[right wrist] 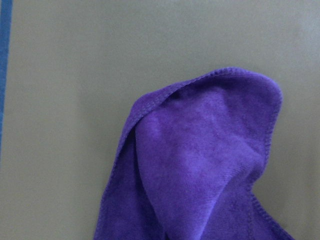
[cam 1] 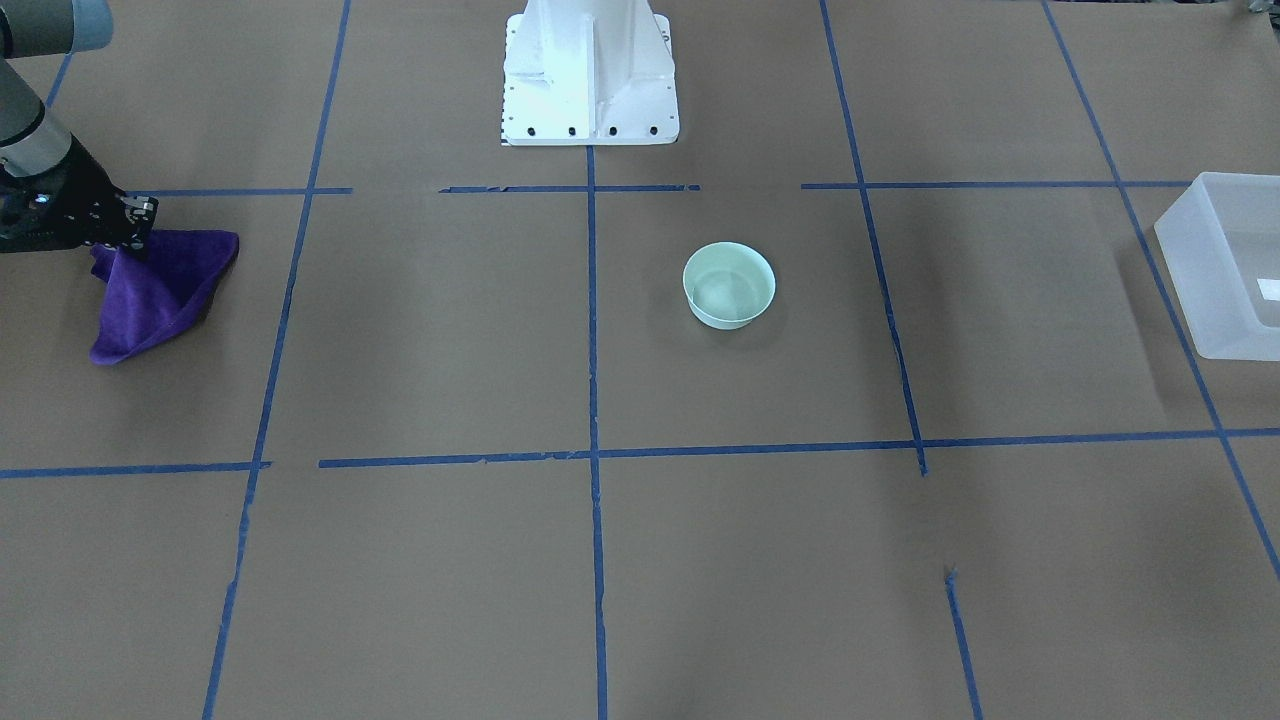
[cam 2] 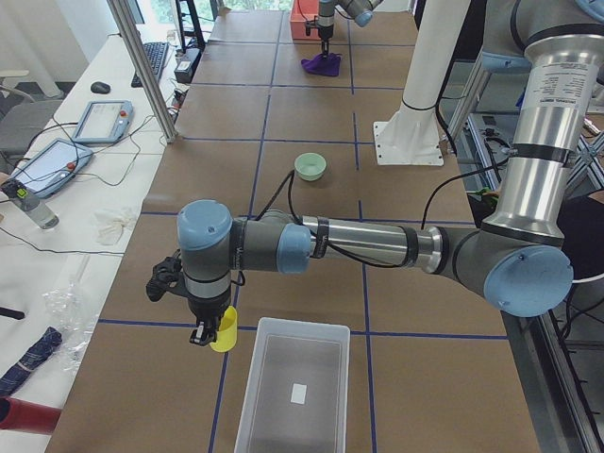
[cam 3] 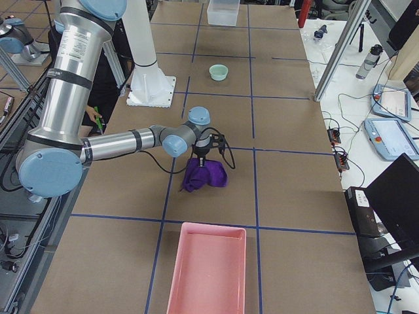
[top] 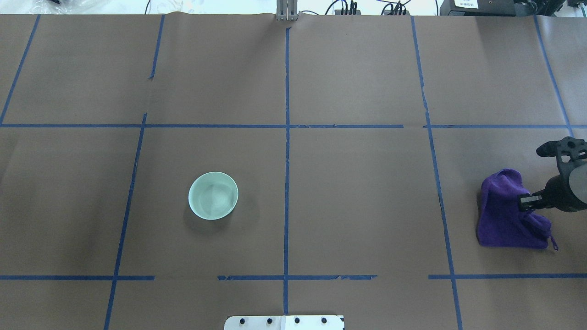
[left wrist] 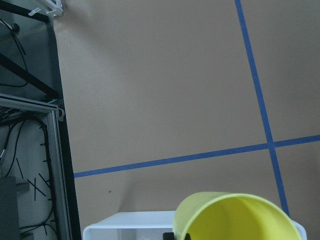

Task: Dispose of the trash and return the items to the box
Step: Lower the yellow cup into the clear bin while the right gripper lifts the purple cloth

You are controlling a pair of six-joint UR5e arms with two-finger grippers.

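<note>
At the far left, the left gripper pinches the yellow cup by its rim, one finger dark against the lip. The cup's long axis runs roughly along the fingers, its mouth toward the wrist and its base down. It hangs just beside the bin, at the near corner. Midway along the table, the mint-green bowl sits upright, well apart from both grippers. At the right, the right gripper is clamped on a purple cloth, drawn up into a peak.
</note>
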